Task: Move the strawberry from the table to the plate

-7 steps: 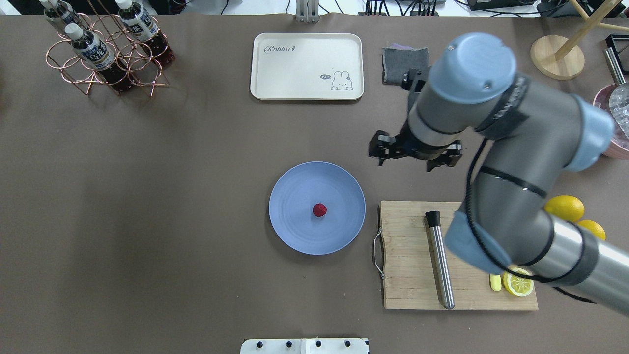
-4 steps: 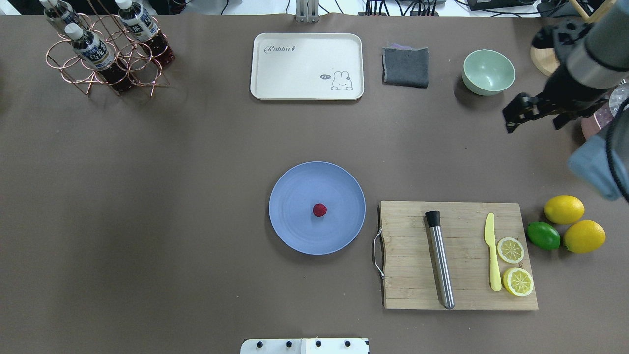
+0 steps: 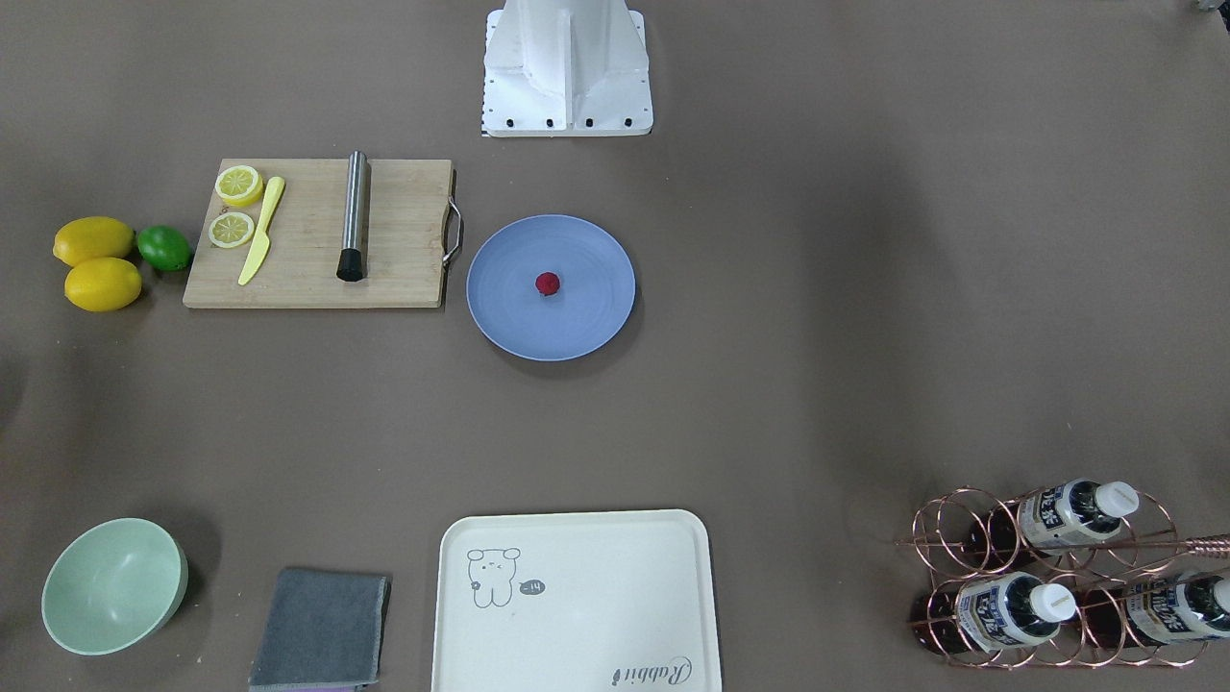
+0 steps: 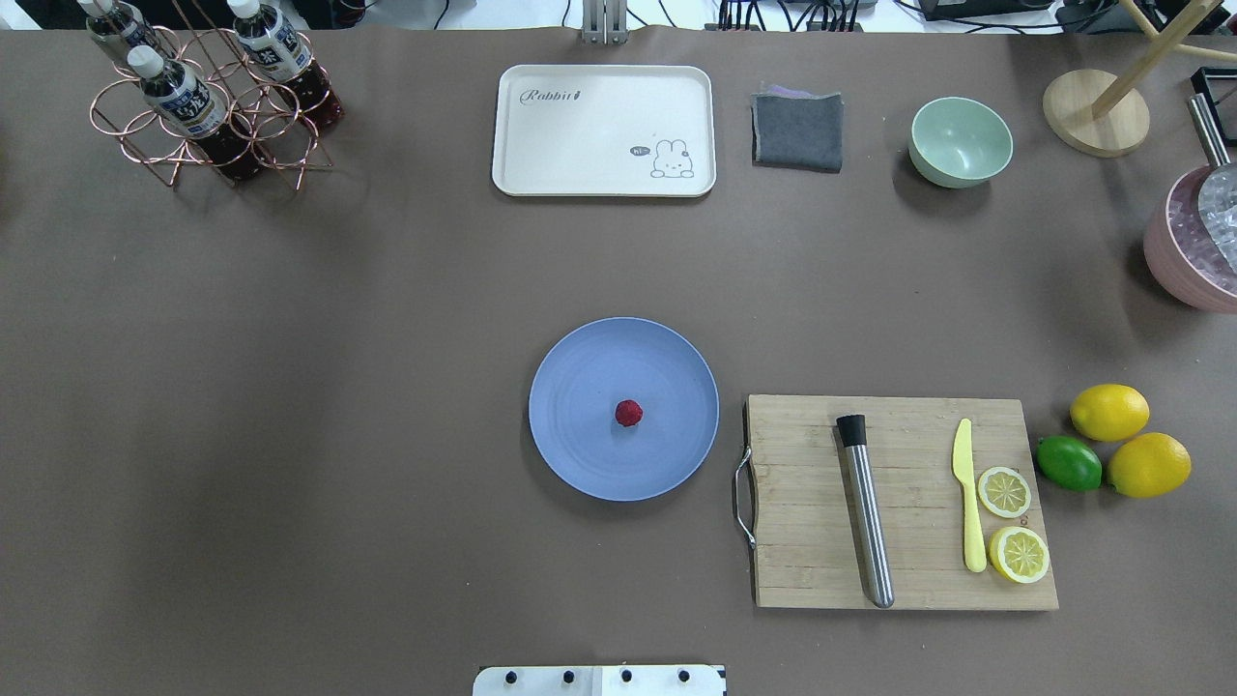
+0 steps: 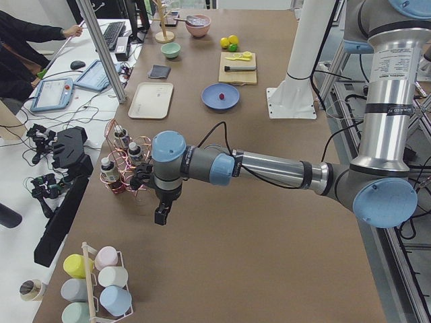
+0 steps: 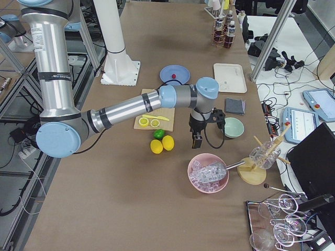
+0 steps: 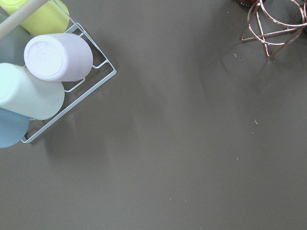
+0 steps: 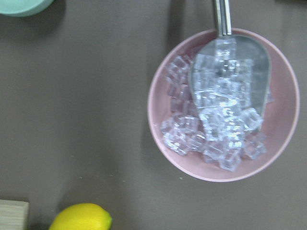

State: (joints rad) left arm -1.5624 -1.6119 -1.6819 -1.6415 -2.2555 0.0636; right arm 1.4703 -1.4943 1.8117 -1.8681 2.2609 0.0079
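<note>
The strawberry (image 4: 628, 413) is a small dark-red berry lying near the middle of the blue plate (image 4: 580, 387), which rests on the grey-brown table (image 4: 387, 338). In the front-facing view the strawberry (image 3: 547, 283) lies on the plate (image 3: 596, 288) too. No arm is over the plate. The right gripper (image 6: 196, 141) hangs between the lemons and the pink ice bowl, far from the plate. Off at the table's other end, the left gripper (image 5: 161, 214) hangs near the bottle rack. I cannot tell whether either is open or shut.
A wooden cutting board (image 4: 802, 541) with a metal muddler, yellow knife and lemon slices lies right of the plate. Lemons and a lime (image 4: 1068, 462), a green bowl (image 4: 960, 141), grey cloth (image 4: 797, 129), cream tray (image 4: 604, 130), bottle rack (image 4: 208, 97) and ice bowl (image 8: 223, 105) ring the table.
The right arm has swung from beside the plate to the right and out of the overhead view. The strawberry and plate have not moved.
</note>
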